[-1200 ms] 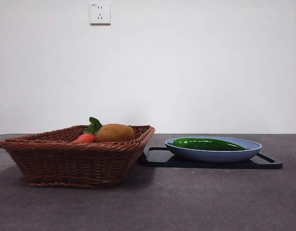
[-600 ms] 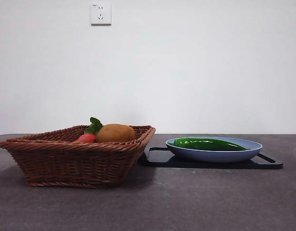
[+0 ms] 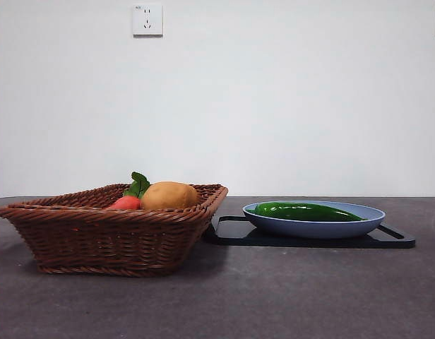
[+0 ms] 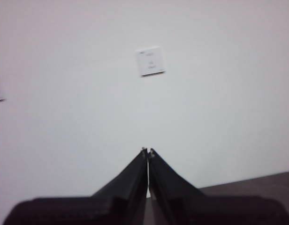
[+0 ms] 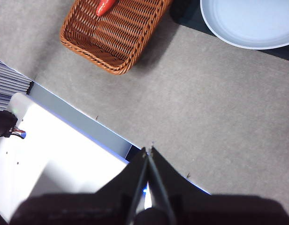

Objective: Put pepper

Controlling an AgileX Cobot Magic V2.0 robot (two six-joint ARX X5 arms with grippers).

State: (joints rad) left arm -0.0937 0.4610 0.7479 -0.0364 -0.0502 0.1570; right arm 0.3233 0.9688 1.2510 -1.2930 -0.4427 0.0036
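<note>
Nothing has moved: pepper (image 3: pixel 306 211) lies within the plate (image 3: pixel 369 219) rim.

Wicker basket (image 3: pixel 111 236) with potato (image 3: pixel 169 195) and red vegetable (image 3: pixel 125 203) — blue plate (image 3: pixel 316 226) on black tray (image 3: pixel 309 240)

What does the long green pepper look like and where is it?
The pepper is long, thin, shiny and dark green, and looks smooth. It lies flat on its side in the shallow blue plate, its narrower end towards the right in the front view. The plate sits on a black tray, right of the brown wicker basket. Only the plate touches the pepper; no hand is near it.
</note>
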